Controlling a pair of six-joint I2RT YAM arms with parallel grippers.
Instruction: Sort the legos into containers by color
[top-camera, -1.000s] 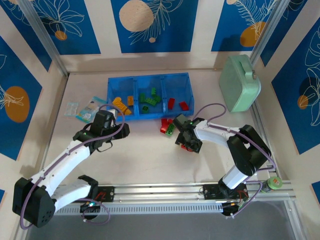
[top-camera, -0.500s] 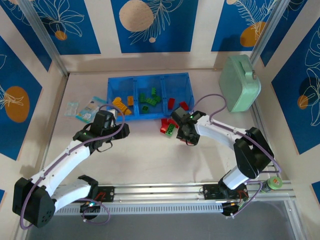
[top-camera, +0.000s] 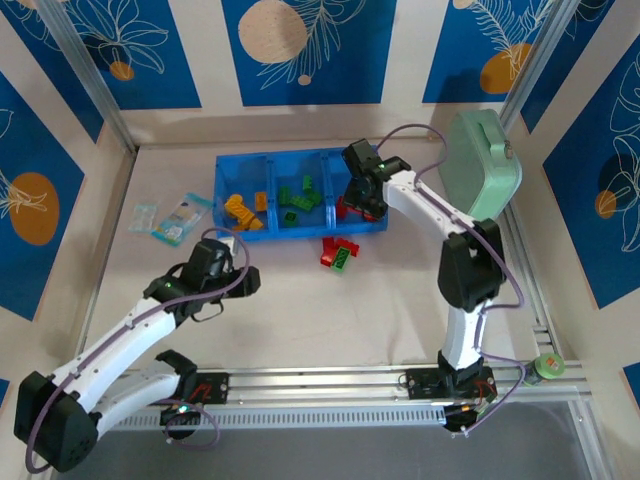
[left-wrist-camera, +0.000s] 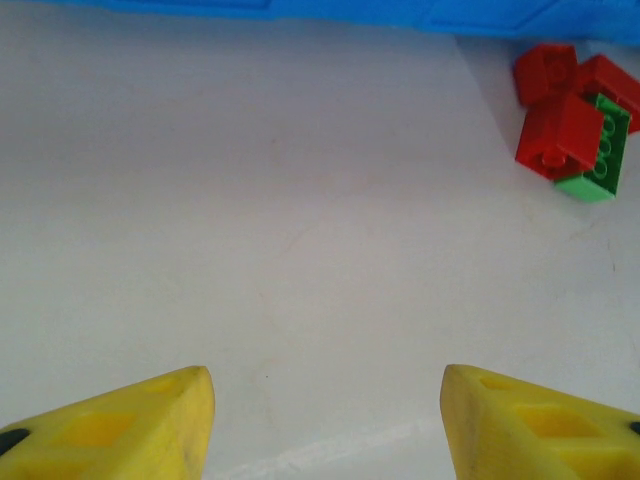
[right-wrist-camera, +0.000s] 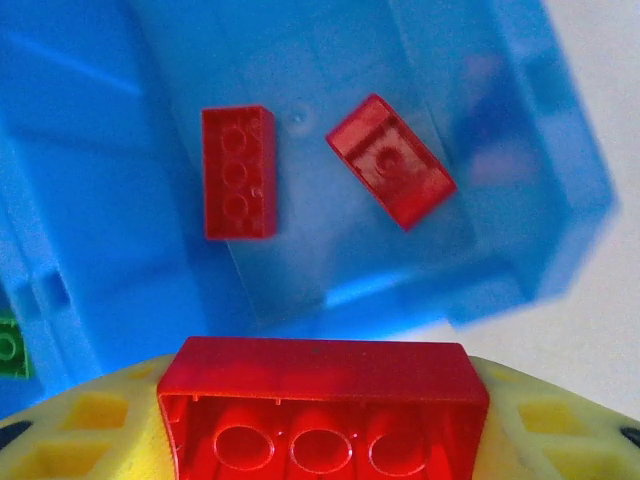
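The right pincer (right-wrist-camera: 320, 432) is clamped on a red brick (right-wrist-camera: 322, 382), held above the tray (right-wrist-camera: 330, 60)'s right compartment, where other red bricks (right-wrist-camera: 240, 172) are collected.

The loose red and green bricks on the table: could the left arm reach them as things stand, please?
Probably yes. The left gripper is open and empty, with bare table between it and the bricks; the right gripper, holding a red brick, is over the tray.
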